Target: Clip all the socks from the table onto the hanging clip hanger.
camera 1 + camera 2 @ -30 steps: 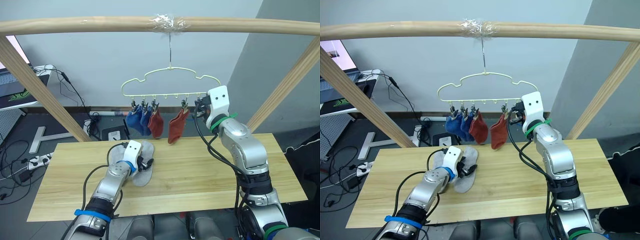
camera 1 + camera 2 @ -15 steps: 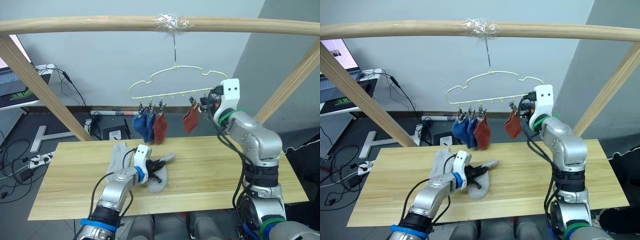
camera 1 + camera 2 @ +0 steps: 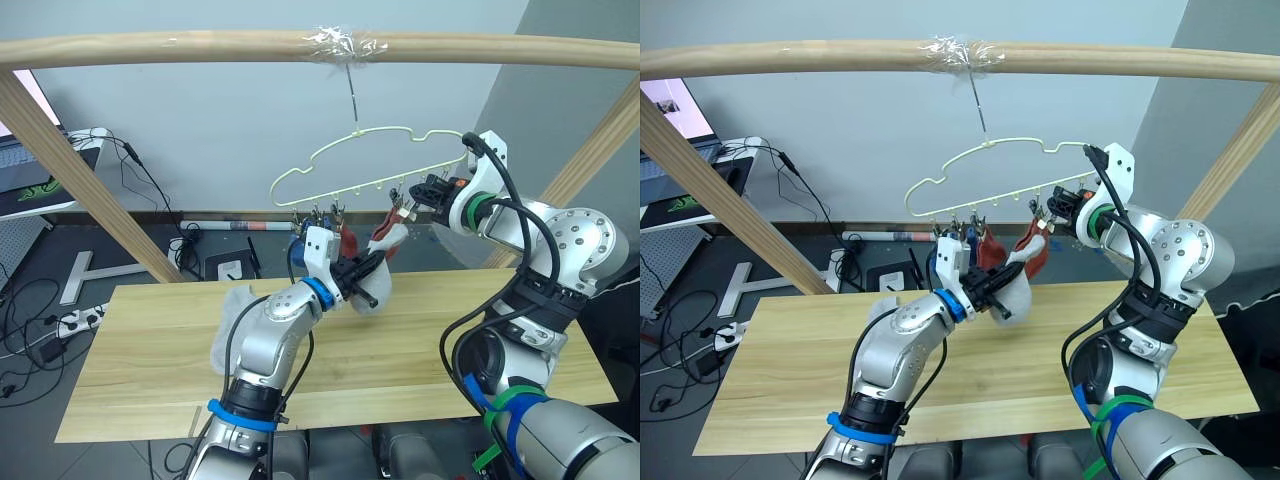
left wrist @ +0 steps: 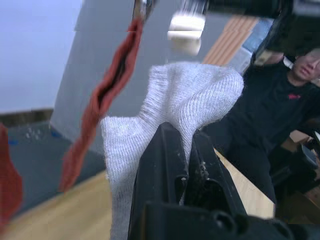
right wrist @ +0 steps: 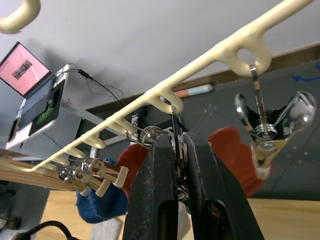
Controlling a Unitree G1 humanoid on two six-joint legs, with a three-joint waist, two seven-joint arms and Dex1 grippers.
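Both arms are silver-grey metal with rounded joint housings and black cables looping loosely along them. The left arm (image 3: pixel 270 345) wears a blue band at the wrist and another lower down; the right arm (image 3: pixel 560 245) has green bands and a blue one. Each wrist carries a white block. Each pincer, left (image 4: pixel 182 152) and right (image 5: pixel 176 165), has two black fingers.

Grey sock (image 4: pixel 175 100) ribbed knit cloth (matt); clips (image 5: pixel 265 125) shiny metal.
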